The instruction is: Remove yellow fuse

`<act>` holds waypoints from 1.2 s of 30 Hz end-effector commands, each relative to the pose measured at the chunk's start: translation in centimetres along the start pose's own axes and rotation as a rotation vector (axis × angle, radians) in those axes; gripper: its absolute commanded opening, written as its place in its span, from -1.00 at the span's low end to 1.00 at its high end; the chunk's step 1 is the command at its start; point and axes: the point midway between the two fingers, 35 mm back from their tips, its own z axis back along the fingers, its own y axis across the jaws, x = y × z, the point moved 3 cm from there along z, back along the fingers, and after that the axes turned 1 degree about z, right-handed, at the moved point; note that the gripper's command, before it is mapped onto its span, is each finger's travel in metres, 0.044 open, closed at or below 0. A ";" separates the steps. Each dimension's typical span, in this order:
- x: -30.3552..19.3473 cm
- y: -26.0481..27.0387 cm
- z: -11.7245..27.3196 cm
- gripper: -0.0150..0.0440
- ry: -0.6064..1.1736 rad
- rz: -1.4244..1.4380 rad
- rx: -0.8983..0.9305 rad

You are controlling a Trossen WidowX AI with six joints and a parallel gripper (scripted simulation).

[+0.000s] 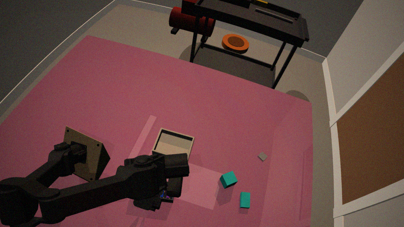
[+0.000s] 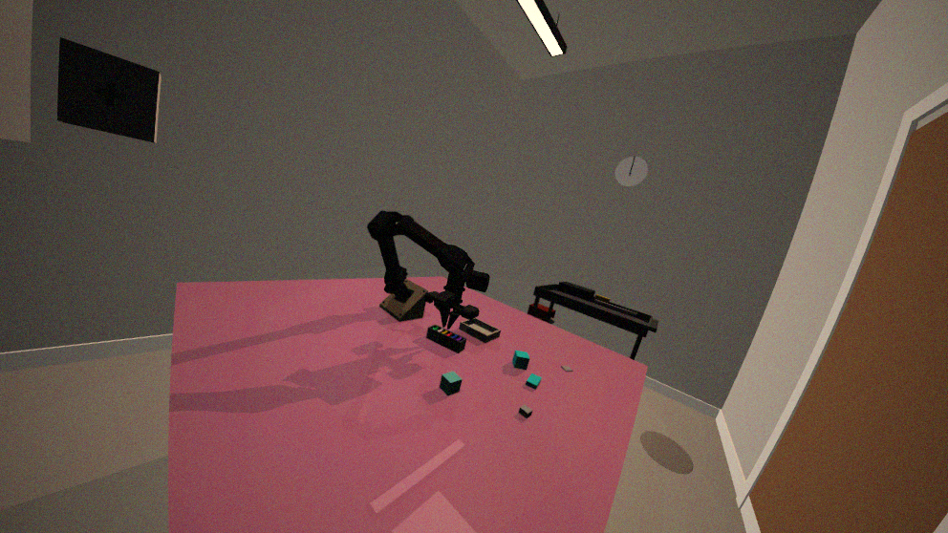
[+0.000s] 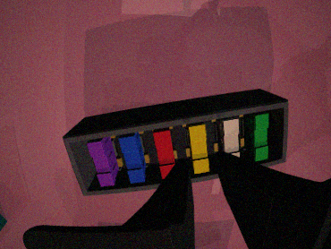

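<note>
The black fuse block (image 3: 179, 109) (image 2: 445, 342) (image 1: 167, 200) lies on the pink table top. The yellow fuse (image 3: 198, 140) sits in it between the red fuse (image 3: 164, 145) and the white fuse (image 3: 231, 134). My gripper (image 3: 201, 164) (image 2: 446, 327) points down just above the block, slightly open, with nothing held. In the wrist view its fingertips lie either side of the yellow fuse's near end; one overlaps the red fuse's end, the other the white's. Exact height and contact cannot be told. The beige tray (image 1: 172, 141) (image 2: 478, 335) is empty beside the block. In the top view the arm hides the fingertips.
The block also holds a green fuse (image 3: 261, 134), a blue fuse (image 3: 131, 152) and a purple fuse (image 3: 101, 154). Teal blocks (image 1: 228, 179) (image 1: 245, 199) (image 2: 450, 383) and a small grey tile (image 1: 262, 156) (image 2: 567, 368) lie farther off on the table.
</note>
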 end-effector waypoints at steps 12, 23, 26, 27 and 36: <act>0.0 -0.1 -1.1 -0.25 -0.005 0.007 -0.001; 0.0 -0.1 -2.0 -0.25 -0.006 0.007 -0.001; 0.0 -0.2 -2.1 -0.25 -0.006 0.007 -0.001; 0.0 -0.2 -2.1 -0.25 -0.006 0.007 -0.001; 0.0 -0.1 -2.0 -0.46 -0.002 0.000 -0.001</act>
